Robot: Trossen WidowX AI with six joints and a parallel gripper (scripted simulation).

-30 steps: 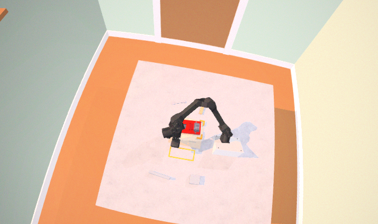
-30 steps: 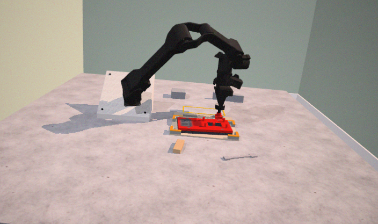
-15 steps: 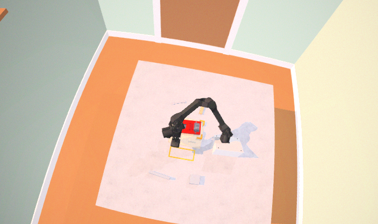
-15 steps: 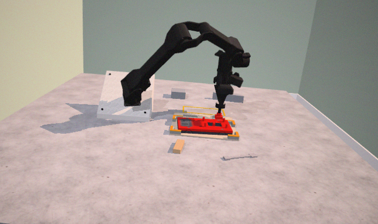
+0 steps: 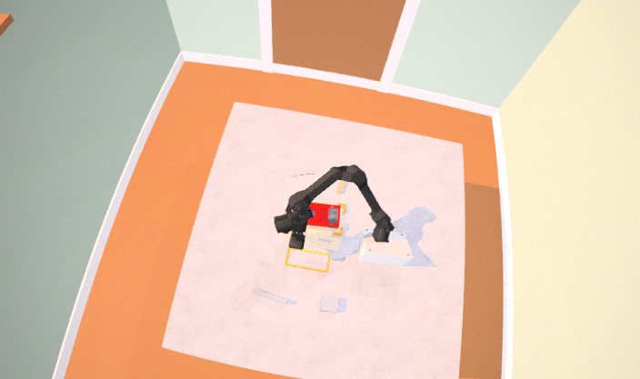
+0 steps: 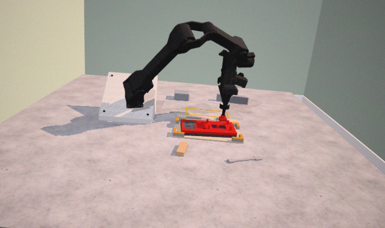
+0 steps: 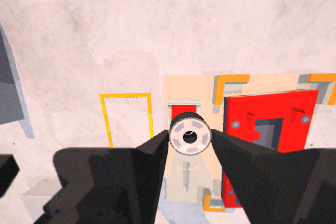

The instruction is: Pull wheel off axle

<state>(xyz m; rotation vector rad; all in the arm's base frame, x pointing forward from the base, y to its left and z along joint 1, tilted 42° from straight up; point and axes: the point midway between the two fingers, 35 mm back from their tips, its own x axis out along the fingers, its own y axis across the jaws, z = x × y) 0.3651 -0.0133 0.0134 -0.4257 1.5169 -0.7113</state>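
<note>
Above the pale board, beside the red plate [image 7: 269,120], the gripper [image 7: 189,142] is clamped partway shut on the pale wheel [image 7: 189,137], both fingers pressing its rim. Just beside the red plate lies the yellow-outlined area [image 7: 126,117]. Orange corner brackets [image 6: 238,138] surround the red plate; a wooden block [image 6: 181,148] lies near it.

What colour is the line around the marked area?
Yellow outline, clearest in the wrist view.
</note>
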